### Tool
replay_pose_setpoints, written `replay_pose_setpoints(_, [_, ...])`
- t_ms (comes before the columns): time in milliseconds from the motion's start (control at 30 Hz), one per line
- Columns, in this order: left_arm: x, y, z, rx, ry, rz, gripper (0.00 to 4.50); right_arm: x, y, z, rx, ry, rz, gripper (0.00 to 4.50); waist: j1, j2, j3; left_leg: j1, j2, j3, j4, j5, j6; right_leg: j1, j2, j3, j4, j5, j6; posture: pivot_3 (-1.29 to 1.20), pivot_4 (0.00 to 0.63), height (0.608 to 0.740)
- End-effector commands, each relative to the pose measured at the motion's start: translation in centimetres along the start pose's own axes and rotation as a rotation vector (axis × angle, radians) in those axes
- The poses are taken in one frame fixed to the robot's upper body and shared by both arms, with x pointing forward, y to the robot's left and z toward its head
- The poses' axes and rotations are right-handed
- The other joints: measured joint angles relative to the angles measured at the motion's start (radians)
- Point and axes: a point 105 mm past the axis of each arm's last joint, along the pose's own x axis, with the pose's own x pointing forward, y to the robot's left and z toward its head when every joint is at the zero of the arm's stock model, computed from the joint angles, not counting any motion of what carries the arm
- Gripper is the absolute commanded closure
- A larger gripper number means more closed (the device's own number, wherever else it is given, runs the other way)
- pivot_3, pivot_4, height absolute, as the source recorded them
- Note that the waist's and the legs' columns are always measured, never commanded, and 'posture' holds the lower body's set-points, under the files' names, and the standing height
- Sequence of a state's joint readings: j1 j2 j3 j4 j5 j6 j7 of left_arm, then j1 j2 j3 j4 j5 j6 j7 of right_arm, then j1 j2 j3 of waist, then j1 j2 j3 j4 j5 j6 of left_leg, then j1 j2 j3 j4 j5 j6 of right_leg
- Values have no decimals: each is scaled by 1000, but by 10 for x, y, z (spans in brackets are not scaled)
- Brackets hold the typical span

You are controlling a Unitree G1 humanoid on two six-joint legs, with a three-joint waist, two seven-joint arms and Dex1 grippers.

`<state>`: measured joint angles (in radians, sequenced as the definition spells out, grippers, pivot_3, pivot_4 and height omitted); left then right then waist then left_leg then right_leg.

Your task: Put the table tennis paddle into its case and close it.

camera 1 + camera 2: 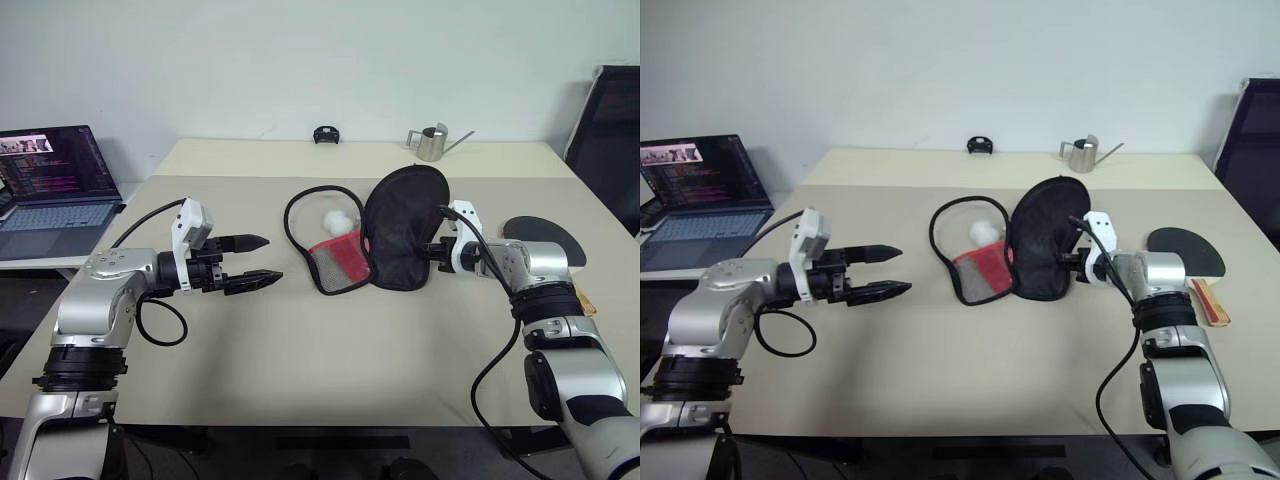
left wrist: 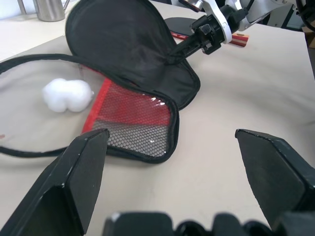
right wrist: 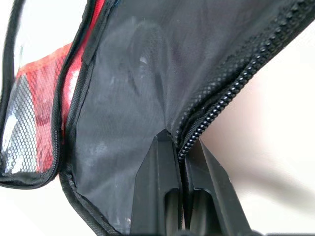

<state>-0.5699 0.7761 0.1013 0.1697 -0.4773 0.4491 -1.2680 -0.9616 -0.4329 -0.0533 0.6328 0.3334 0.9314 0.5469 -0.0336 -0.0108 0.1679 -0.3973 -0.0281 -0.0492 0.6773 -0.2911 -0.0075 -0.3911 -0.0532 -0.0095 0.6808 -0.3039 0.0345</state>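
The black fabric case (image 1: pixel 400 225) lies unzipped mid-table. Its lower half with the red panel and mesh pocket (image 1: pixel 342 262) rests flat, and the black lid lies open beside it. My right gripper (image 1: pixel 437 250) is shut on the lid's zipper edge (image 3: pixel 216 110). The table tennis paddle (image 1: pixel 1185 250) lies on the table to the right, behind my right arm, black face up, its striped handle (image 1: pixel 1210 300) toward the near edge. My left gripper (image 1: pixel 273 258) hovers open to the left of the case, holding nothing and pointing at it.
Two white balls (image 1: pixel 338 220) sit inside the open case. A metal watering can (image 1: pixel 432 143) and a small black object (image 1: pixel 325 134) stand at the table's far edge. A laptop (image 1: pixel 55 185) sits on a side table to the left. A dark chair (image 1: pixel 615 130) is at the far right.
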Motion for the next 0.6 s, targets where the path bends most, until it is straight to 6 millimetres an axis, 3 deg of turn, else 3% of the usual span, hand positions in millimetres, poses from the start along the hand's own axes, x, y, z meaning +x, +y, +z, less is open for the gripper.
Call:
replay_pose_setpoints(33, [0, 0, 12, 51, -16, 0, 0, -10, -2, 10, -11, -23, 3, 4489, 0, 0, 0, 0, 0, 0, 0, 0, 0, 0, 0, 0, 0, 0, 0, 0, 150, 740])
replay_pose_setpoints(600, [7, -2, 14, 54, -20, -24, 0, -26, -51, -2, -36, 50, -118, 4489, 1, 0, 0, 0, 0, 0, 0, 1, -2, 0, 0, 0, 0, 0, 0, 0, 150, 740])
